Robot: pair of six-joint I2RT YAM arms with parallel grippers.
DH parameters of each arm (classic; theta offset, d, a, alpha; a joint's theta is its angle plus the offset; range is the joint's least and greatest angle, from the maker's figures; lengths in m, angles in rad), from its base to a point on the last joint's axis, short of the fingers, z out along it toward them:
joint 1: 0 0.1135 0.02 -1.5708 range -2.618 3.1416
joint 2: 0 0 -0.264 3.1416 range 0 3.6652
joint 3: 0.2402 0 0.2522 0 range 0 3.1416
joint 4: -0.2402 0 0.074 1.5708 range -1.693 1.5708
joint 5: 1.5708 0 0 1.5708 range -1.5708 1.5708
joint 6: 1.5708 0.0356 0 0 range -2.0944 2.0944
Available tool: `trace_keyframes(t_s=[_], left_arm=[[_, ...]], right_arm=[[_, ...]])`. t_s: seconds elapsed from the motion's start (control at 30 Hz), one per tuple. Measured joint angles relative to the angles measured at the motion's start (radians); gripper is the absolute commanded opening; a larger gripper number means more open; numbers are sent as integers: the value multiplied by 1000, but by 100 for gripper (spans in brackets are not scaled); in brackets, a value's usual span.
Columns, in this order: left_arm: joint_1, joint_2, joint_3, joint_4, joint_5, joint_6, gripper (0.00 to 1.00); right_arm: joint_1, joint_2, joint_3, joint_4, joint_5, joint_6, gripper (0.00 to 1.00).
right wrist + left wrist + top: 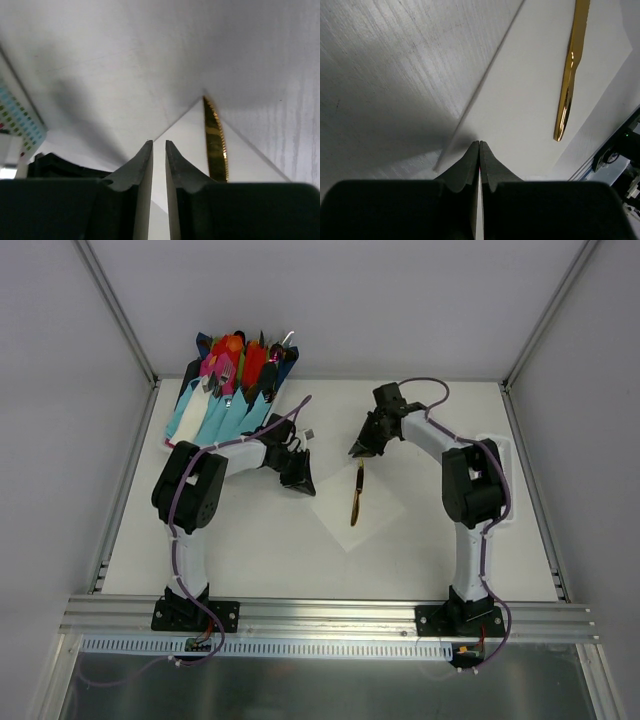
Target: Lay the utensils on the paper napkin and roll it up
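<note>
The white paper napkin lies flat as a diamond in the middle of the table. The golden-yellow knife lies on it, pointing away from me. My left gripper is shut with its tips together, low over the napkin's left corner; the knife lies ahead to its right. My right gripper is at the napkin's far corner, jaws a narrow gap apart with nothing between them, the knife's serrated blade just to their right. I cannot make out the dark-handled spoon.
A fan of pink, red and orange cutlery in light-blue wraps stands at the back left. A small white tray lies at the right edge behind my right arm. A small grey object lies near my left arm.
</note>
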Motion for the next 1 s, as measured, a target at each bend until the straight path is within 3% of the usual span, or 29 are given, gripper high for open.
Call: trace_keyframes(t_s=[0.1,0.2,0.27,0.3,0.37,0.5,0.63,0.8,1.0], left_arm=[[0,-27,5,-7,2,23,5],[0,-115,7,-23,18,56,18],[0,-200,22,-27,43,85,41],[0,-237,31,-25,53,99,59],[0,-333,54,-27,64,131,67],[0,-502,86,-56,49,217,72],[0,-621,86,-130,15,303,74],[11,-678,57,-216,-2,367,74],[27,-680,29,-294,-2,394,74]], right_arm=[[-5,-76,14,-1,-11,-31,27],[-39,-209,19,-30,-24,-80,29],[-100,-313,32,-79,-24,-135,29],[-142,-366,37,-101,-20,-164,29],[-248,-467,37,-155,3,-227,29],[-465,-650,-49,-266,81,-359,30],[-615,-720,-166,-387,178,-481,28],[-681,-601,-249,-433,266,-567,25],[-697,-387,-227,-412,306,-617,25]])
